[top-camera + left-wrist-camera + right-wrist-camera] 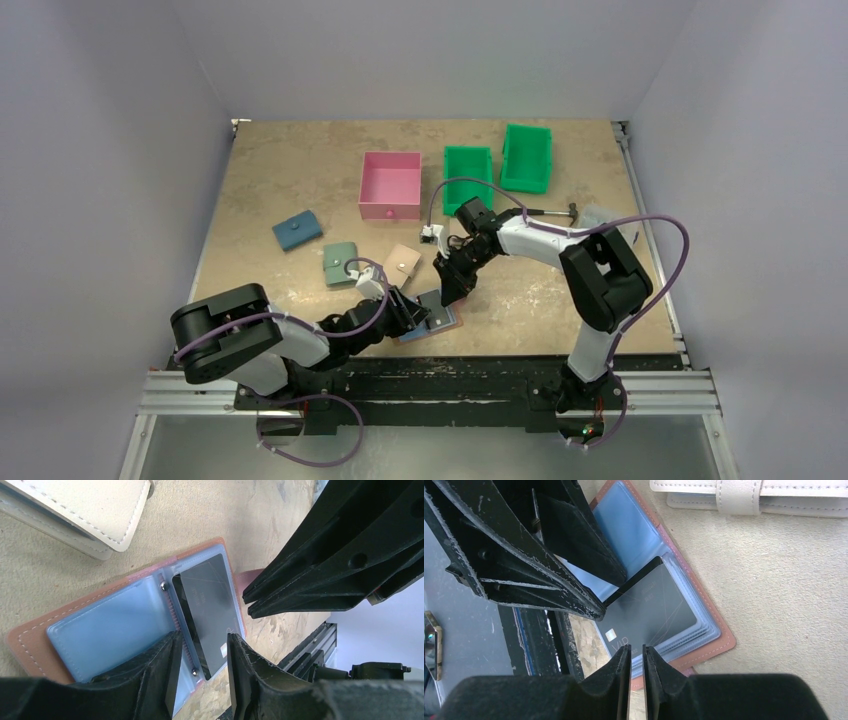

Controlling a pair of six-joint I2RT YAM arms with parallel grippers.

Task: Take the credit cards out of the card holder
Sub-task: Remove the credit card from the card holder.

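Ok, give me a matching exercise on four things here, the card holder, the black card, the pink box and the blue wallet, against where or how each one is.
1 card holder
2 black card
3 pink box
4 blue wallet

A left of the green bins
B lying open
C on the blue sleeves
D closed, furthest left

Pairs: 1-B, 2-C, 3-A, 4-D

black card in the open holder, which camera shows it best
Right wrist. The black card sits mid-frame there, its chip and VIP lettering readable, lying on the open card holder. Left wrist shows it too, but glare washes over its face. Top external shows it tiny, with no detail.
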